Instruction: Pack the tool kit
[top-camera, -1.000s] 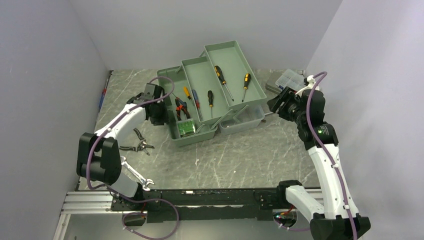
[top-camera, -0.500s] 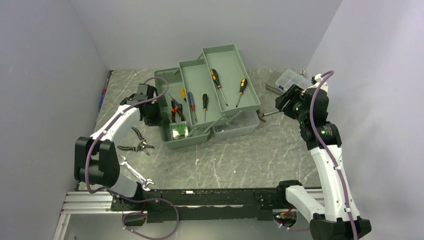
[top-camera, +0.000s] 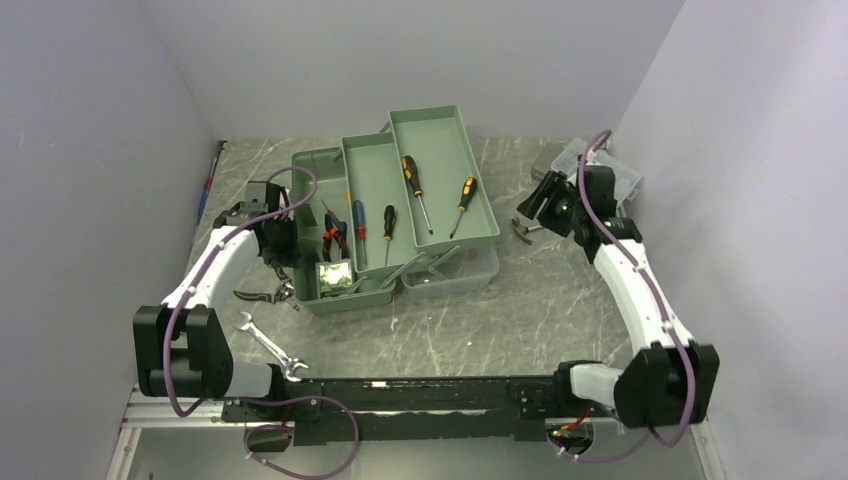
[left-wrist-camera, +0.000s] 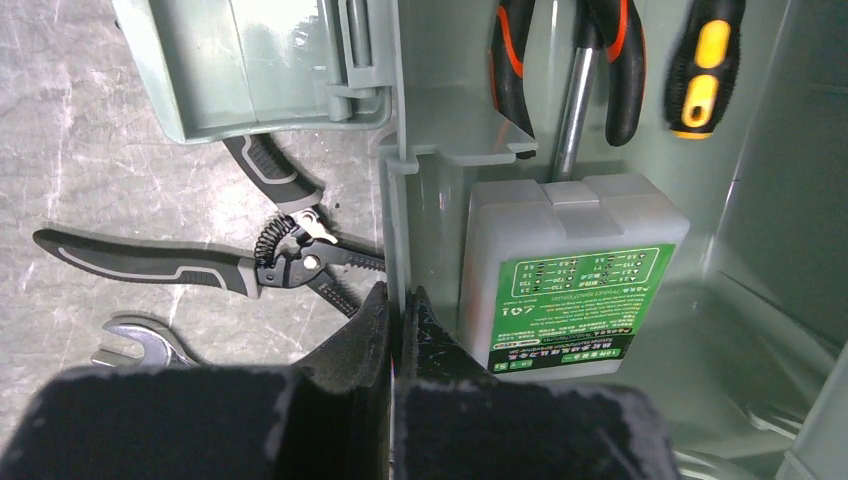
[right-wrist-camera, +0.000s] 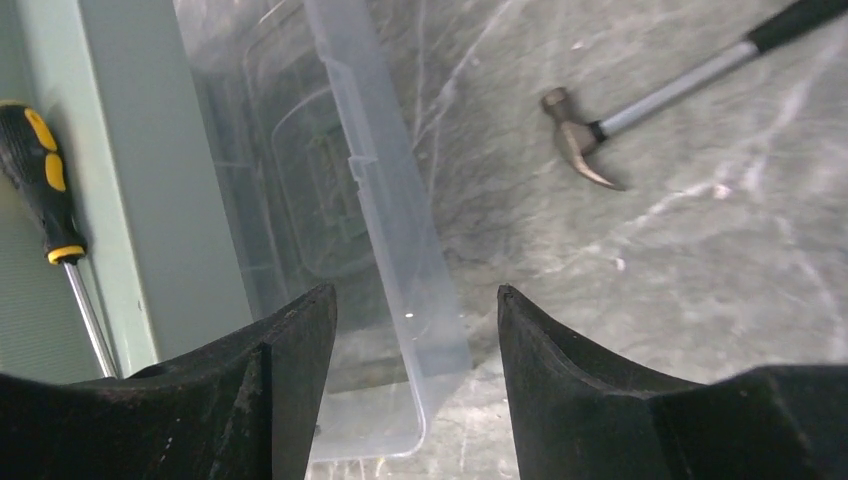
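The sage-green toolbox (top-camera: 436, 140) sits mid-frame in the top view, with its trays folded out. The left gripper (left-wrist-camera: 400, 305) is pinched on its wall, probably to steady it. The right gripper (right-wrist-camera: 415, 300) hangs spread and empty over the table by the hammer head; the hammer (right-wrist-camera: 650, 100) lies unpacked at upper right.

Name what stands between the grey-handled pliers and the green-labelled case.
The toolbox wall, pinched by the shut left tool; pliers outside, case inside. Left wrist view shows it.
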